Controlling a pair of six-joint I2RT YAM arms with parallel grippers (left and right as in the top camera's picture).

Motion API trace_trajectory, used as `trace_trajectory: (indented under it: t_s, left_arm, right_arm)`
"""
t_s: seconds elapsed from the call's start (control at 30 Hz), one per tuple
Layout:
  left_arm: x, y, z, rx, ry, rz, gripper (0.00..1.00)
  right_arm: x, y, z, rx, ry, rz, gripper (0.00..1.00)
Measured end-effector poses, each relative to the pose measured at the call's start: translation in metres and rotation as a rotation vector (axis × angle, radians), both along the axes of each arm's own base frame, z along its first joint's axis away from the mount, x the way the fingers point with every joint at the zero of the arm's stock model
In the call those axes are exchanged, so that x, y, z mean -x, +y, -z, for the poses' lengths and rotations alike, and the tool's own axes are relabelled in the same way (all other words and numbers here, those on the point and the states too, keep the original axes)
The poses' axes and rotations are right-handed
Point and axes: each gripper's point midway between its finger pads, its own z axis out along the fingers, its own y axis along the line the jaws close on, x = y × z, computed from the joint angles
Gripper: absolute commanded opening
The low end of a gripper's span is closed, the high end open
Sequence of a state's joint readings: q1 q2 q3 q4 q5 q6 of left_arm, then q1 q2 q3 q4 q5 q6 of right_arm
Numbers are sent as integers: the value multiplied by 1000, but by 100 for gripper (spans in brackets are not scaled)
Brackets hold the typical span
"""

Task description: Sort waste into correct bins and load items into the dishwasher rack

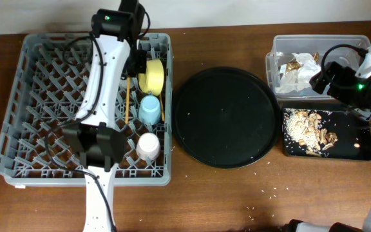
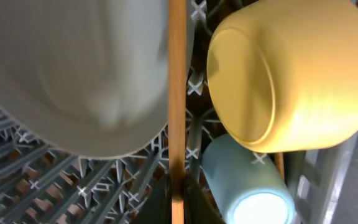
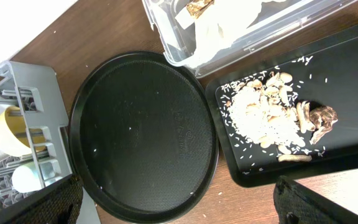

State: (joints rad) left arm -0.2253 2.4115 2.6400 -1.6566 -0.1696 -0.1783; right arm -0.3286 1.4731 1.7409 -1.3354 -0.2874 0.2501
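Observation:
My left gripper (image 2: pixel 178 208) is shut on a wooden chopstick (image 2: pixel 177 93), held over the grey dishwasher rack (image 1: pixel 44 77). In the rack are the yellow bowl (image 2: pixel 291 74), the light blue cup (image 2: pixel 247 190), the small white cup (image 1: pixel 149 146) and the pale plate (image 2: pixel 73 68). The chopstick (image 1: pixel 128 96) lies left of the bowl (image 1: pixel 152 74) and the blue cup (image 1: pixel 150 108). My right gripper (image 3: pixel 179 205) is open and empty above the table. White napkins (image 1: pixel 298 74) lie in the clear tub (image 1: pixel 282 48). Food scraps (image 1: pixel 308 129) lie in the shallow black tray (image 1: pixel 359 151).
A large round black tray (image 1: pixel 227 116) lies between the rack and the bins, bare but for a few crumbs. Rice grains are scattered in the shallow black tray. My left arm lies across the rack.

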Motion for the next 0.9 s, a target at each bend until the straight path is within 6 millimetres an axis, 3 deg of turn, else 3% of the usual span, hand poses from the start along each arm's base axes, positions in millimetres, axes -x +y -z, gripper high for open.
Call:
trace_trajectory:
  t_s: [0.03, 0.1, 0.13, 0.27, 0.33, 0.37, 0.4, 0.43, 0.47, 0.5, 0.57, 0.63, 0.83, 0.9]
  left_arm:
    - [-1, 1, 2, -2, 1, 6, 19]
    - [-3, -1, 9, -10, 8, 30, 56]
    - [-4, 0, 12, -16, 11, 32, 64]
    - [-4, 4, 16, -32, 18, 35, 67]
    - [-5, -6, 7, 27, -3, 42, 68]
    - [-8, -13, -9, 70, -44, 49, 71]
    - [-5, -20, -42, 126, -114, 62, 77]
    - [1, -24, -78, 169, -193, 76, 99]
    - [16, -26, -129, 213, -305, 92, 99]
    - [40, -24, -187, 254, -438, 110, 99]
    - [98, -13, -262, 295, -611, 129, 99]
    - [110, -10, -272, 302, -631, 132, 99]
    - [110, -11, -270, 301, -623, 132, 99]
    - [110, -10, -270, 301, -624, 132, 99]
  right_arm:
    - [0, 0, 0, 0, 0, 0, 98]
    - [0, 0, 0, 0, 0, 0, 99]
    - [0, 0, 0, 0, 0, 0, 99]
    - [0, 0, 0, 0, 0, 0, 98]
    - [0, 0, 0, 0, 0, 0, 98]
    - [0, 0, 0, 0, 0, 0, 98]
    - [0, 0, 0, 0, 0, 1, 99]
    - [0, 0, 0, 1, 0, 0, 99]
    - [0, 0, 0, 0, 0, 0, 98]
    - [0, 0, 0, 0, 0, 0, 98]
    - [0, 0, 0, 0, 0, 0, 98]
    - [0, 0, 0, 0, 0, 0, 98]
    - [0, 1, -1, 2, -3, -4, 98]
    - [7, 15, -20, 54, -71, -38, 98]
